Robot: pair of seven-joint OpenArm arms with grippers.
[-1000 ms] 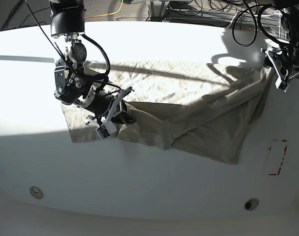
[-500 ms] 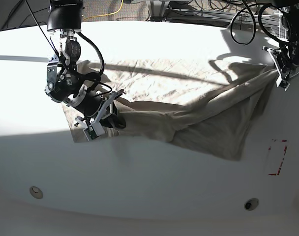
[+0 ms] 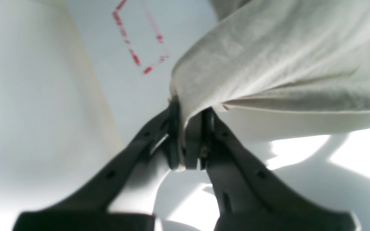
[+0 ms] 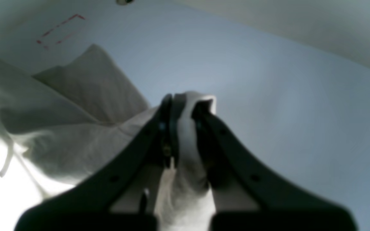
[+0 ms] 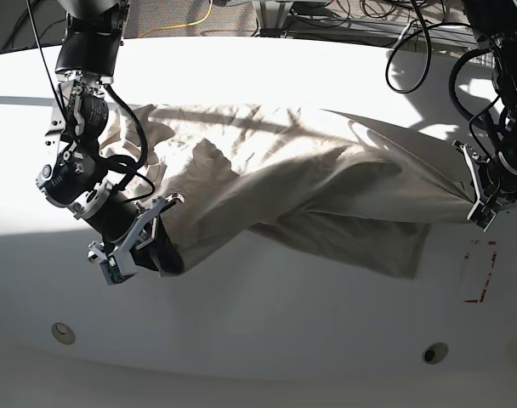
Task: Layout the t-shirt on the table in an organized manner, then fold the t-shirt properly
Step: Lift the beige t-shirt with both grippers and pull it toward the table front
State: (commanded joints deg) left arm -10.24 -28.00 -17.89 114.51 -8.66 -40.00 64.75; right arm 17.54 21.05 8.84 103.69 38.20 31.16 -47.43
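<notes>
White table [image 5: 267, 340], both grippers clamping t-shirt [image 5: 326, 178]

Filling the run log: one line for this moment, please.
stage: layout | left gripper: shut on t-shirt | right gripper: shut on t-shirt | t-shirt: stretched between arms, unfolded

Both wrist views are soft-focused, blurring the t-shirt [image 3: 268, 64] weave and the red dashed rectangle [image 3: 140, 38]. Pinched cloth hides the left end effector [image 3: 189, 128] tips and the right end effector [image 4: 185, 128] tips. In the base view, the folded t-shirt covers its own lower layers; no neck label is discernible.
</notes>
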